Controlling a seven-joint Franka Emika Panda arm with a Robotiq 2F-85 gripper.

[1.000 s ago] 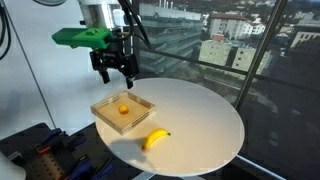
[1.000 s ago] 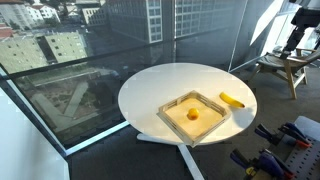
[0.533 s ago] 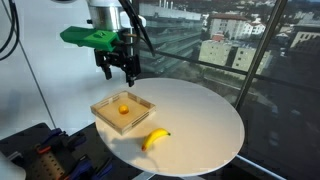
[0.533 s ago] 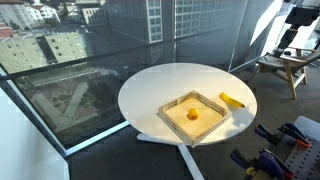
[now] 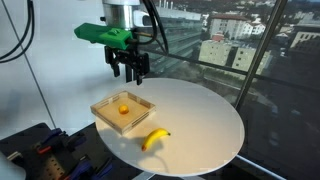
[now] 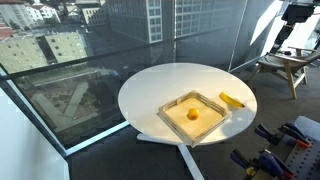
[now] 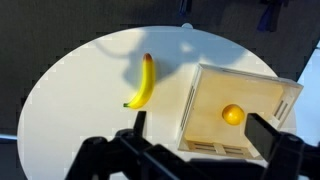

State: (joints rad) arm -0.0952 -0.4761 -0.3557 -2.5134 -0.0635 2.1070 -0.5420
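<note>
The gripper (image 5: 131, 74) hangs well above the round white surface (image 5: 205, 115), over the side of the wooden tray (image 5: 98, 108) nearest the banana, its jaws spread wide and empty. The tray sits near the surface's edge with a small orange (image 5: 123, 109) already inside it. The banana (image 5: 154, 139) lies just beside the tray on the bare surface, close to the edge, untouched. By that layout, one fruit is stowed and one is left out.

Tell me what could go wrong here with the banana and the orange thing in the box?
The hand hangs open, high above the wooden box. Coming down for the orange thing, it might hit the box walls and shove it. The banana lies near the table edge, so a nudge could push it off.
</note>
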